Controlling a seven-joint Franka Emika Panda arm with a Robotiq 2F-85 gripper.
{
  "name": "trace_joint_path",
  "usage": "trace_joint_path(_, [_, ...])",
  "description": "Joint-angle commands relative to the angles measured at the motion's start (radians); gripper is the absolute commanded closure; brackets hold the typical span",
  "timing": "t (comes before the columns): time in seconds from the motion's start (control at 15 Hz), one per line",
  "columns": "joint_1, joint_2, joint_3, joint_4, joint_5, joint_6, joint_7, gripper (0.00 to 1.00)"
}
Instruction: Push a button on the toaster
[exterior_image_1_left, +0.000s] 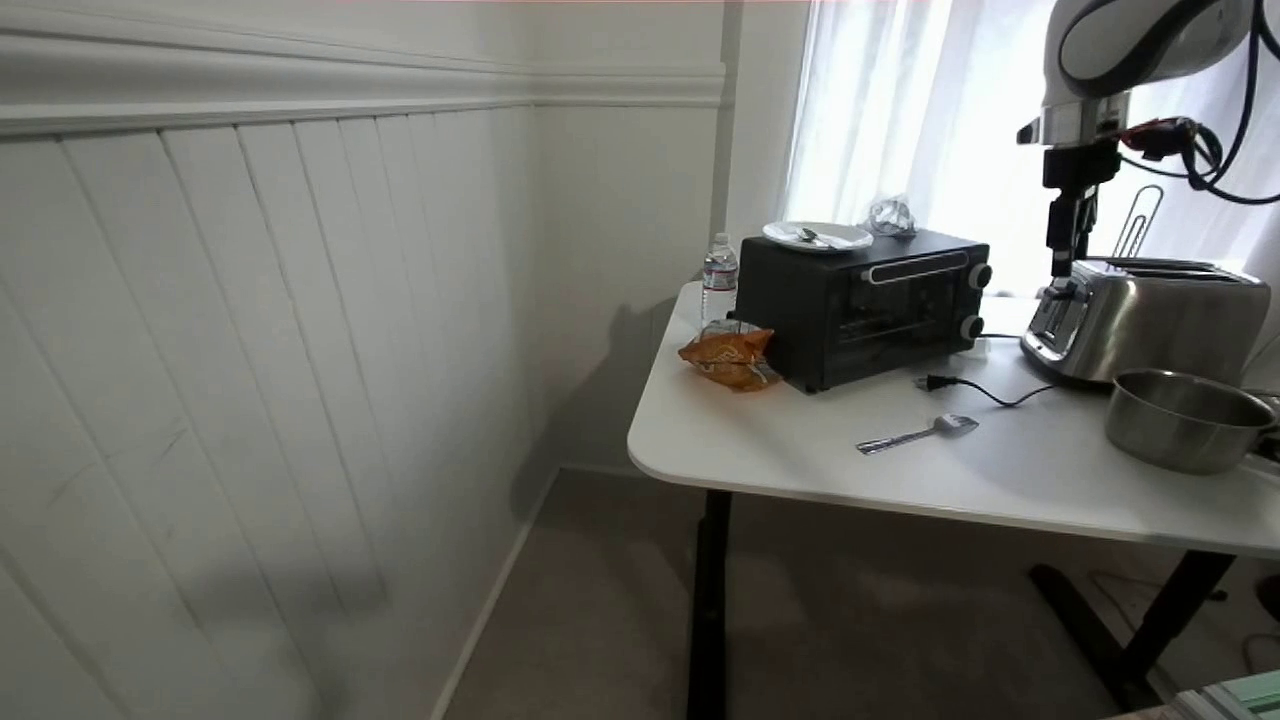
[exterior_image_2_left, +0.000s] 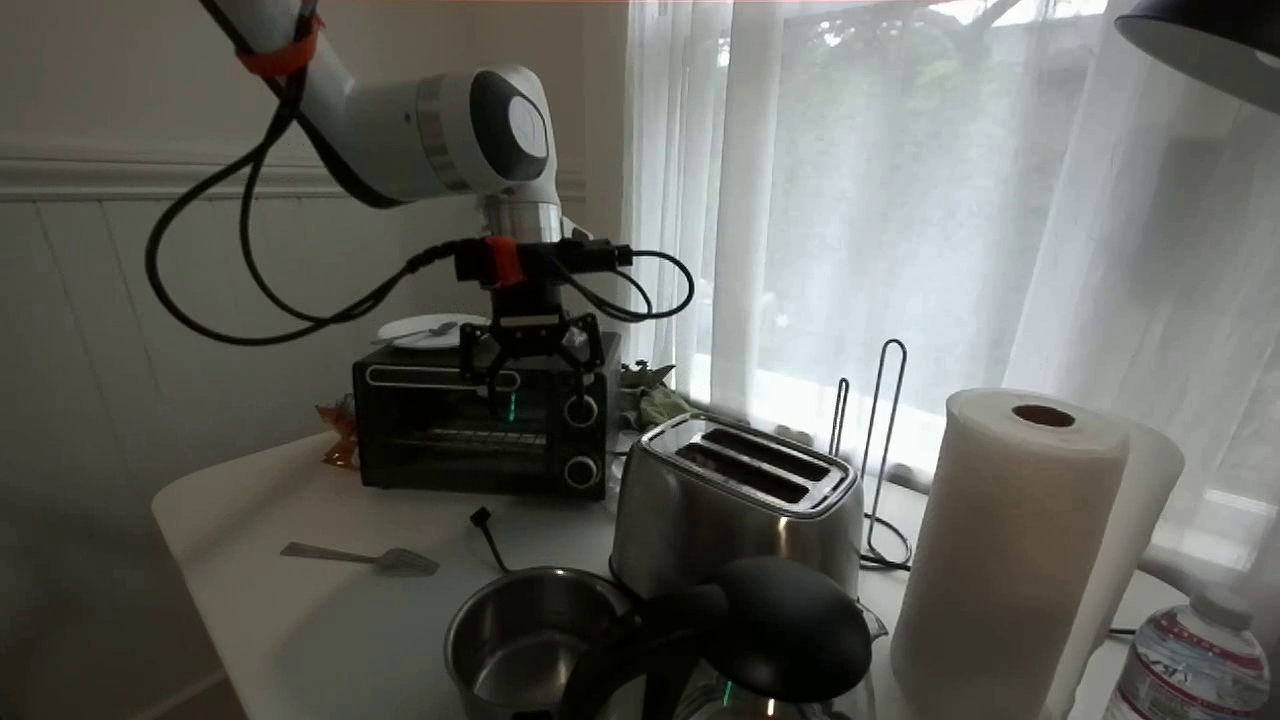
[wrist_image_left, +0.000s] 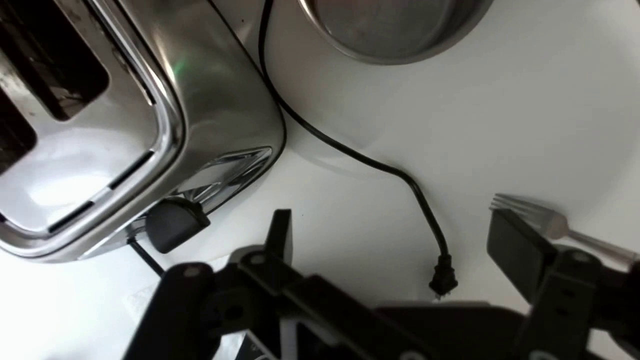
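The shiny silver toaster (exterior_image_1_left: 1170, 325) stands on the white table, also seen in an exterior view (exterior_image_2_left: 735, 525). In the wrist view, the toaster (wrist_image_left: 220, 95) fills the upper left. Its black lever (wrist_image_left: 175, 222) sticks out from the end facing the gripper side. The end panel (exterior_image_1_left: 1056, 325) shows small in an exterior view; I cannot make out single buttons. My gripper (wrist_image_left: 390, 220) is open and empty, pointing down. In an exterior view the gripper (exterior_image_2_left: 537, 400) hangs above the table between the black oven and the toaster, apart from the toaster.
A black toaster oven (exterior_image_1_left: 880, 305) with a plate (exterior_image_1_left: 815, 236) on top stands beside the toaster. A metal pot (exterior_image_1_left: 1185, 425), fork (exterior_image_1_left: 925, 434) and black plug (wrist_image_left: 443, 277) lie nearby. A black-lidded pot (exterior_image_2_left: 790, 630), paper towel roll (exterior_image_2_left: 1020, 540) and wire stand (exterior_image_2_left: 885, 440) surround the toaster.
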Motion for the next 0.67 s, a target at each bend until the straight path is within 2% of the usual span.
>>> trace_joint_path(0.0, [0.040, -0.095, -0.046, -0.023, 0.039, 0.005, 0.148, 0.00])
trace_joint_path(0.33, [0.074, -0.204, -0.052, -0.086, -0.011, 0.050, 0.376, 0.00])
trace_joint_path(0.4, [0.070, -0.136, -0.061, -0.018, 0.008, 0.008, 0.299, 0.00])
trace_joint_path(0.6, [0.080, -0.172, -0.058, -0.044, 0.006, 0.019, 0.348, 0.00])
